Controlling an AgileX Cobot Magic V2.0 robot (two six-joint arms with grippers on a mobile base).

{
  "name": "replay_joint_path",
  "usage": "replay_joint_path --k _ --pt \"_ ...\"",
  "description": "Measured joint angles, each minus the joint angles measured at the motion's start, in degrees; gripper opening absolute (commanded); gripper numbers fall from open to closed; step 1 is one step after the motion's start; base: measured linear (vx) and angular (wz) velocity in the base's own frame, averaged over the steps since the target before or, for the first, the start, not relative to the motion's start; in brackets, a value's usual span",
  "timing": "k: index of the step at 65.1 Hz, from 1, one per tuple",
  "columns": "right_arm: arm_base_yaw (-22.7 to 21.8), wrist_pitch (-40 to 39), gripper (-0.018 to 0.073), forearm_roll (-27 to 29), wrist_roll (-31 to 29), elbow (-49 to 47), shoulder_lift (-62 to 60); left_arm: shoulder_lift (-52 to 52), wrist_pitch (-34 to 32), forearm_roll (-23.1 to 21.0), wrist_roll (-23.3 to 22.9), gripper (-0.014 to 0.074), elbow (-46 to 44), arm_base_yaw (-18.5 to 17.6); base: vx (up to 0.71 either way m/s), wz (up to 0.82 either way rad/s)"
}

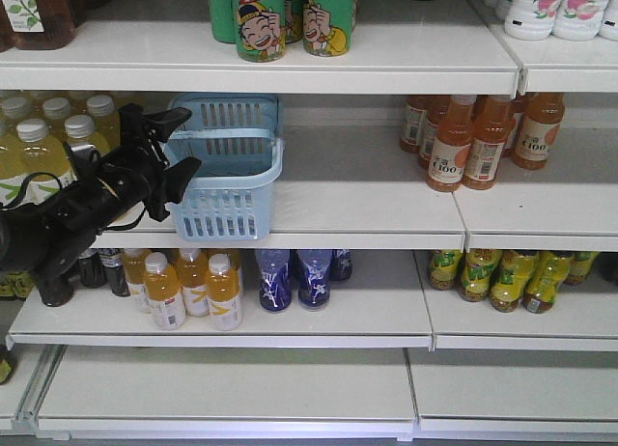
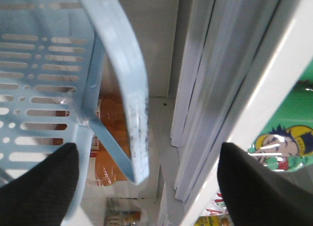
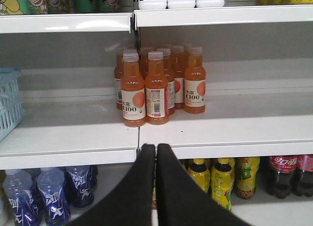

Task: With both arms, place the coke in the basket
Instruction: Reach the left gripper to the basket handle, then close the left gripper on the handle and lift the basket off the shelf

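Coke bottles (image 3: 282, 176) are being cut off on the lower shelf (image 3: 279, 209), far right. The basket (image 1: 232, 200) rim is being straddled, seemingly untouched, by the left gripper (image 1: 183, 142), fingers spread; the right gripper (image 3: 155, 187), fingers pressed together.

You can read "C100" on the white labels of the orange bottles (image 3: 157, 91) near the front edge of the middle shelf (image 3: 244, 125). The coke (image 3: 281, 173) labels carry white script, too small to read. The red-banner characters on the green cans (image 1: 261, 21) are illegible.
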Motion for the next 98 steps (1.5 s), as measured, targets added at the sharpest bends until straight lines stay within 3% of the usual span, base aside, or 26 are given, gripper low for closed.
replay_joint_path --k 18,31,39,57,62,76,87,98 --pt "0.0 0.0 -0.0005 0.0 0.0 0.0 0.0 4.7 1.6 -0.2 0.0 0.0555 -7.5 0.0 0.0 0.0" --pt "0.0 0.0 -0.0005 0.0 0.0 0.0 0.0 6.5 0.9 -0.4 -0.1 0.0487 -10.1 0.0 0.0 0.0" --pt "0.0 0.0 -0.0005 0.0 0.0 0.0 0.0 6.9 1.3 -0.4 -0.2 0.0378 -10.3 0.0 0.0 0.0" --pt "0.0 0.0 -0.0005 0.0 0.0 0.0 0.0 7.6 2.8 1.1 -0.2 -0.0003 -10.3 0.0 0.0 0.0" --pt "0.0 0.0 -0.0005 0.0 0.0 0.0 0.0 7.6 2.0 2.7 -0.3 -0.0008 -10.3 0.0 0.0 0.0" --pt "0.0 0.0 -0.0005 0.0 0.0 0.0 0.0 7.6 -4.8 12.0 -0.3 -0.0008 -10.3 0.0 0.0 0.0" --pt "0.0 0.0 -0.0005 0.0 0.0 0.0 0.0 6.6 -12.9 25.7 -5.3 -0.0008 -9.1 -0.1 0.0 0.0" --pt "0.0 0.0 -0.0005 0.0 0.0 0.0 0.0 2.3 -14.5 35.7 -8.2 -0.0008 -4.3 -1.3 0.0 0.0"
